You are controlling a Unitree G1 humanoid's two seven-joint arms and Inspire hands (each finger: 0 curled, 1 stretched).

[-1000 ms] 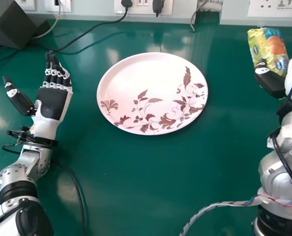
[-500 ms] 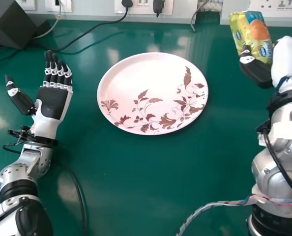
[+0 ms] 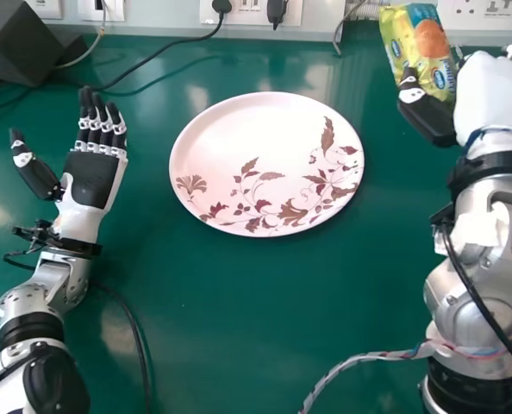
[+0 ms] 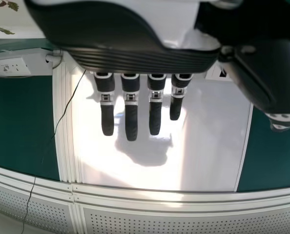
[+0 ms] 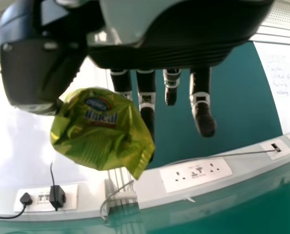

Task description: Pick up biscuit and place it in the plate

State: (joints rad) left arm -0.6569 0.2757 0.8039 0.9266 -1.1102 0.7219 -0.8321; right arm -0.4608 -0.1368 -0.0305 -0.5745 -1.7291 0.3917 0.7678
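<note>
At frame left the left hand [image 3: 94, 179] is open and empty; the plate [image 3: 239, 138] sits upper centre. Upper right, the biscuit packet [image 3: 418, 53], probably light, slippery and crumbly, wants gentle pressure across its broad faces; the right hand [image 3: 490, 97] pinches it thumb-to-fingers.

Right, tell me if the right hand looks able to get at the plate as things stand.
Probably yes: the right hand, pinching the biscuit packet, is off to the right of the plate, and nothing seems to stand between them. The plate is empty, too.
</note>
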